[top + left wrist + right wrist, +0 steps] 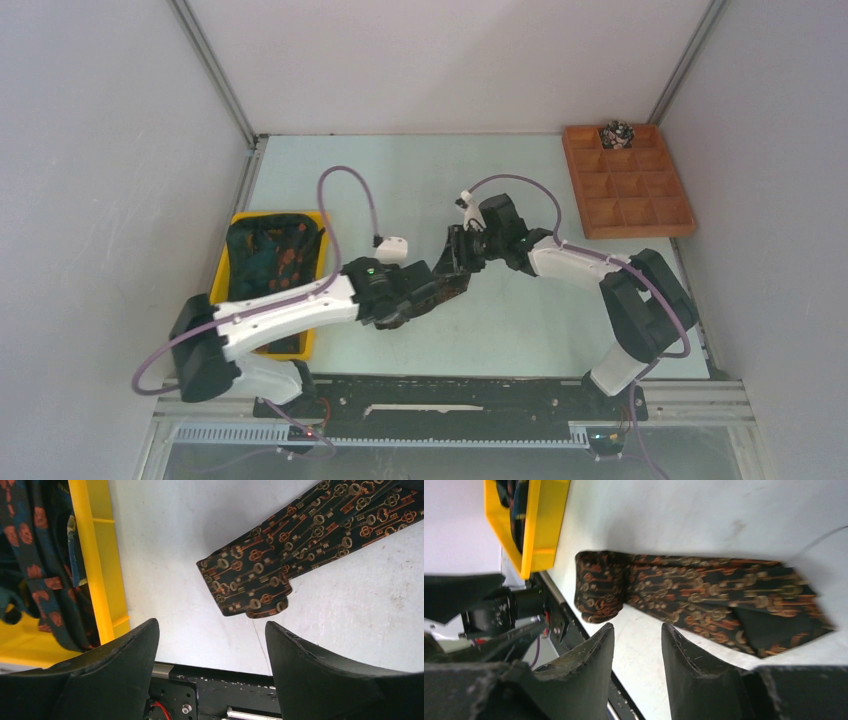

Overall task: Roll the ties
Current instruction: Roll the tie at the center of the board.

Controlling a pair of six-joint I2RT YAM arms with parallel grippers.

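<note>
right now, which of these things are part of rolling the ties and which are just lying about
Job: key-patterned tie on the table, loose ties in the yellow bin, rolled tie in the wooden tray.
Just there: purple cables.

A table (420, 170) is carrying everything. A bin (275, 214) is sitting along its left edge, with ties (265, 255) lying heaped inside. A compartment tray (577, 180) is sitting at the far right corner, with a rolled tie (617, 133) resting in its far row. Another tie (704, 595) is lying at the table's middle, its coiled end (599, 587) nearest the near edge. The left gripper (212, 630) and right gripper (638, 627) are hanging close over it.
</note>
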